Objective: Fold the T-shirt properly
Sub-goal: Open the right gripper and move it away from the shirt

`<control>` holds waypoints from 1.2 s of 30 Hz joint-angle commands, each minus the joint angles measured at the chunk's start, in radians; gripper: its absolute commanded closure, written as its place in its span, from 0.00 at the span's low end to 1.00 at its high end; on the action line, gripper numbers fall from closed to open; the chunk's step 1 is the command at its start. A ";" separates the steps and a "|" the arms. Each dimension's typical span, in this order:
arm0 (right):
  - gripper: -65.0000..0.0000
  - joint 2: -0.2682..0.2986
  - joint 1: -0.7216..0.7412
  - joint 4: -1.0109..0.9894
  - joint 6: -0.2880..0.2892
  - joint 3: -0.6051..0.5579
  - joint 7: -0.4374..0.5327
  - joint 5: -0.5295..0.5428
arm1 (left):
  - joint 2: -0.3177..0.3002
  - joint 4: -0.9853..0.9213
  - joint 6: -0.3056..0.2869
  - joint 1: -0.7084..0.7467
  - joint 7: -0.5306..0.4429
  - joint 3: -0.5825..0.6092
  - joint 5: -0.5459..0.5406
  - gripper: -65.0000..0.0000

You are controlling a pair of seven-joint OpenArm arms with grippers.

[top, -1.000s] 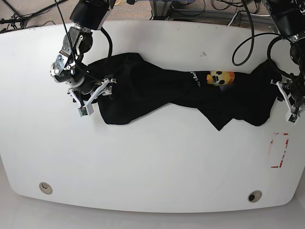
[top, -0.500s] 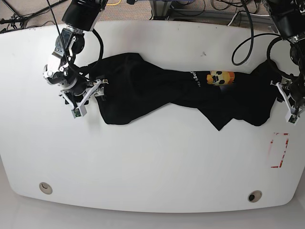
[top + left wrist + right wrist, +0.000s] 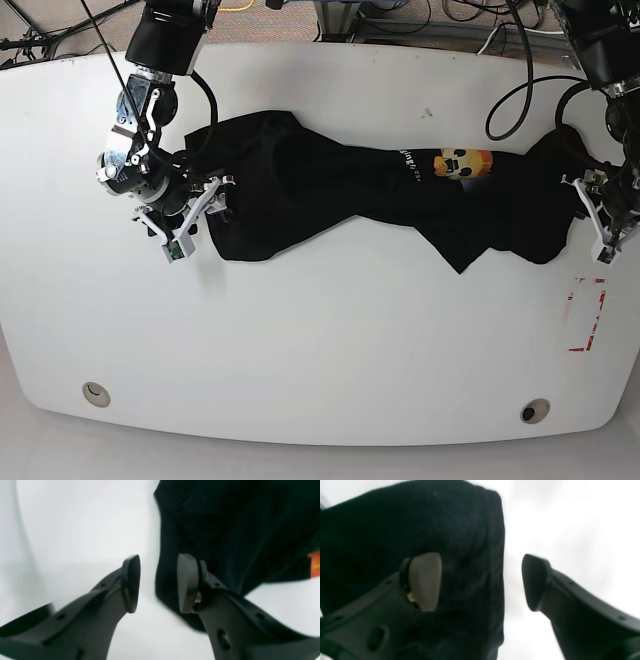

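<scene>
Base view | T-shirt [image 3: 400,195] spread between claws | right claw [image 3: 482,582] parted astride hem | left claw [image 3: 157,582] parted beside edge

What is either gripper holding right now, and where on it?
Nothing. Left gripper and right gripper both stand open, each straddling an end edge of the T-shirt, not clamped.

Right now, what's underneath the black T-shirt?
The T-shirt lies bunched across the white table, which shows all around it. Whatever the cloth covers, including any folded layers beneath, cannot be seen.
</scene>
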 commanded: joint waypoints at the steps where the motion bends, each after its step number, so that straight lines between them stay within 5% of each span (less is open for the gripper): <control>1: 0.47 0.006 0.015 0.015 0.006 0.007 0.015 0.006 | -0.012 -0.013 -0.001 -0.025 -0.012 0.005 -0.006 0.64; 9: 0.73 -0.002 0.010 0.025 0.006 0.009 0.012 0.008 | -0.017 -0.057 -0.001 -0.008 -0.026 0.037 0.005 0.64; 17: 0.70 -0.002 0.011 0.025 0.006 0.018 0.015 0.002 | -0.017 -0.059 -0.001 0.003 -0.026 0.044 0.009 0.64; 36: 0.99 0.102 0.029 -0.063 0.006 -0.019 0.094 0.004 | -0.022 -0.065 -0.001 0.011 -0.036 0.045 0.005 0.65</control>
